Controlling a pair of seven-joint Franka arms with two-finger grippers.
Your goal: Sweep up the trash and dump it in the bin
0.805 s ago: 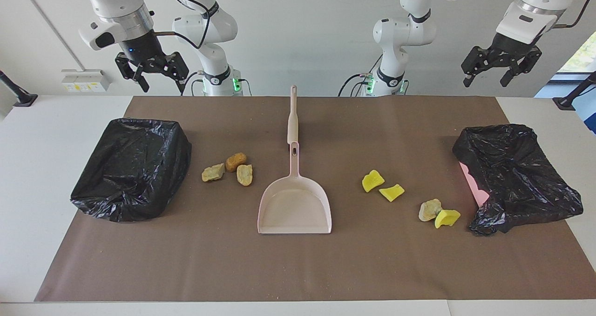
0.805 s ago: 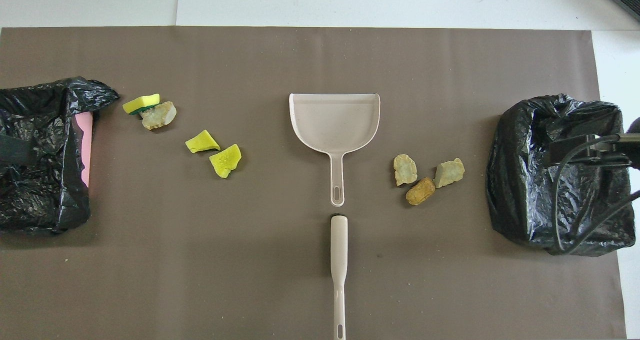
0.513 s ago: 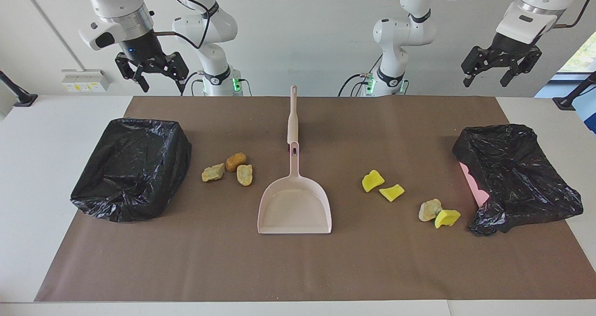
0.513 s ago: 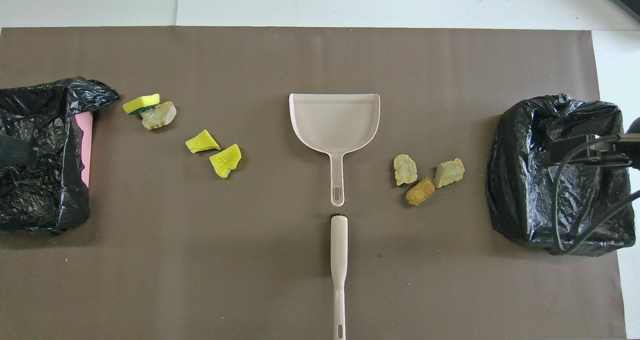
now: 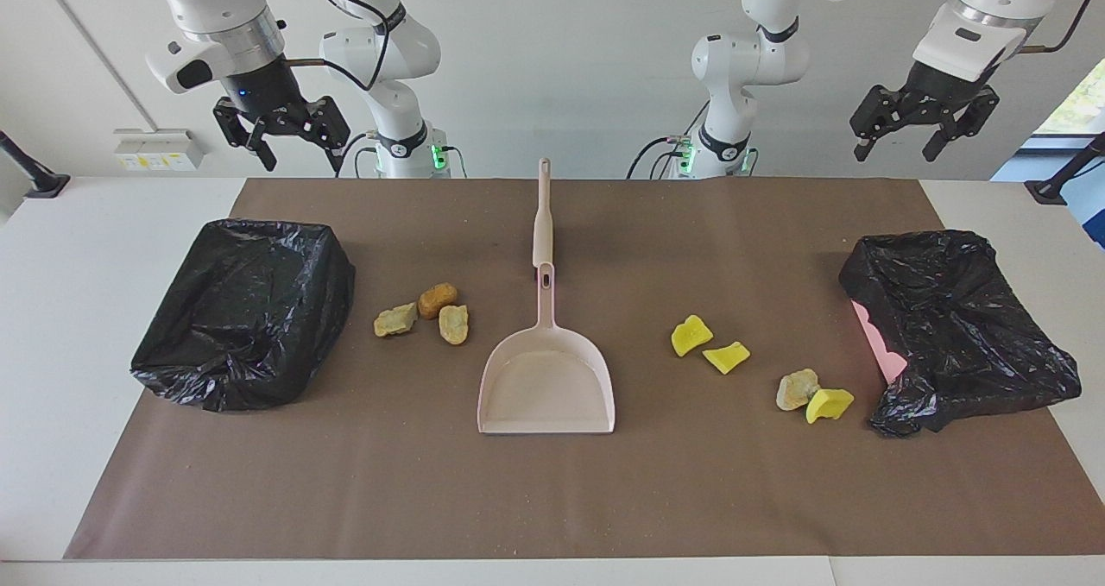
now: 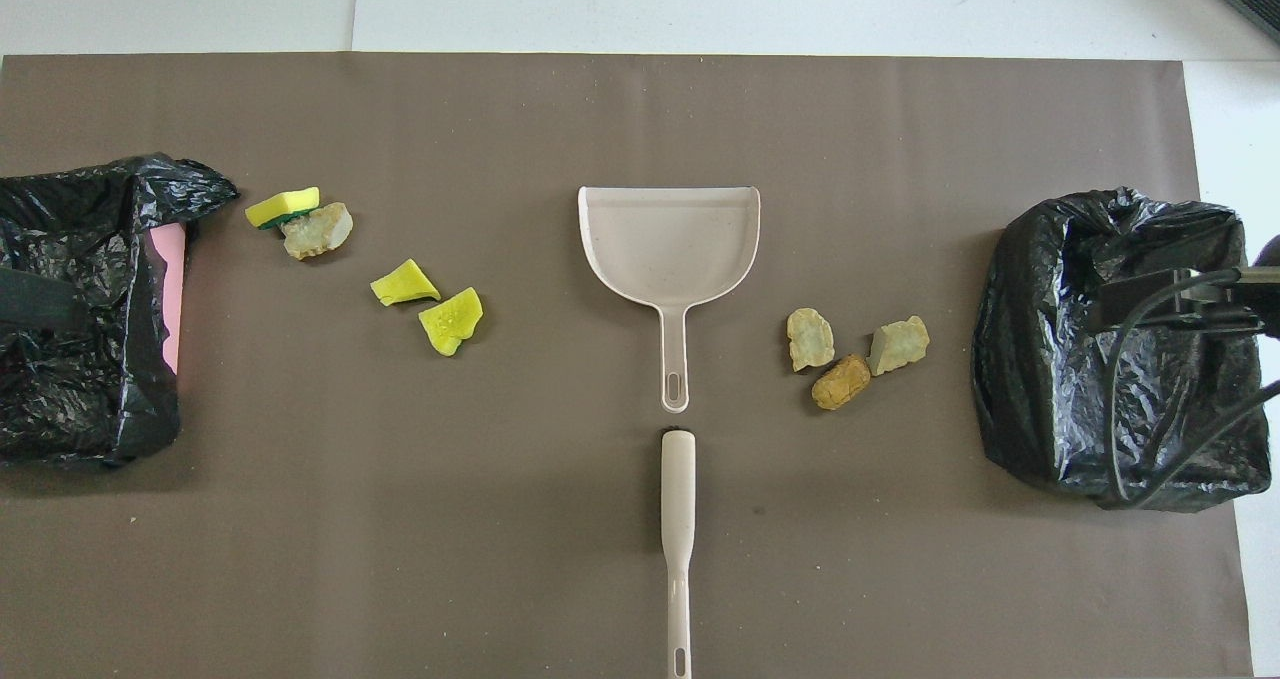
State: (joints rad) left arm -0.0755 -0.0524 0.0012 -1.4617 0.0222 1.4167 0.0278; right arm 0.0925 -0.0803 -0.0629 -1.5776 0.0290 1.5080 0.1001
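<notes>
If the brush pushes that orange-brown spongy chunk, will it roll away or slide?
The orange-brown spongy chunk looks rough and lumpy, so it would probably tumble a little, not roll far. It seems light for its size, so a push should move it easily. It touches a tan chunk, which would likely be nudged along.

A: What stands around the work area?
B: A plain white wall (image 5: pixel 561 68) runs along the robots' end of a white table (image 5: pixel 78 327), and a brown mat (image 5: pixel 552 500) covers most of the top.
A: Any window?
B: Yes, a window (image 5: pixel 1070 103) at the left arm's end lets in daylight, with greenery outside.
</notes>
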